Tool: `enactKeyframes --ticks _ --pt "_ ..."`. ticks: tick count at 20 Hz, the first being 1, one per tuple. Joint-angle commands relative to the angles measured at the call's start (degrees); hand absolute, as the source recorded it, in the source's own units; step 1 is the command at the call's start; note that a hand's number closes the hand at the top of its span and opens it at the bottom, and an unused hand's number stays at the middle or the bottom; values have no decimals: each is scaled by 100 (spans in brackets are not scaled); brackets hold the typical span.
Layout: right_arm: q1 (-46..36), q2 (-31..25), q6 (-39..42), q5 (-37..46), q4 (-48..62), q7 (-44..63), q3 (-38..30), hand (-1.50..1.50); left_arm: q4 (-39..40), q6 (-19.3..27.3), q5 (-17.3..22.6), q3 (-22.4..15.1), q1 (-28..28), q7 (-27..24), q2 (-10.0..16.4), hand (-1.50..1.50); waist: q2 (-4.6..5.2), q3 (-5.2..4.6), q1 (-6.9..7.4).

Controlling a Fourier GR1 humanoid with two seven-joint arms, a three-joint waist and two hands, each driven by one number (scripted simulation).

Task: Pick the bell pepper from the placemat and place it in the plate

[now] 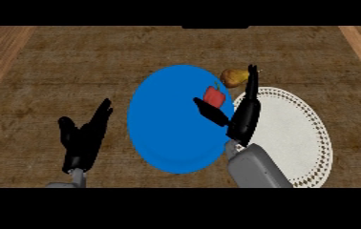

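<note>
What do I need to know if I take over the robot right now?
Left hand: open, resting at the lower left, holding nothing.
Right hand: open over the blue plate's right edge, fingers straight.
Red bell pepper: off the white placemat, over the plate beside the right thumb; I cannot tell if it rests there.
A pear lies by the placemat's far edge.
Left: confirm the pepper sits on the plate, then withdraw.

I see a smooth matt blue plate (169,128), a white lacy cloth placemat (296,132), and a rough brown wood-grained counter (84,61)
</note>
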Motion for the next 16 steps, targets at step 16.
enactKeyframes --ticks 16 --pt "3898 -1523 636 -1359 -2834 -2432 1669 -150 102 -86 -94 107 -25 196 -72 0 9 -37 -51"
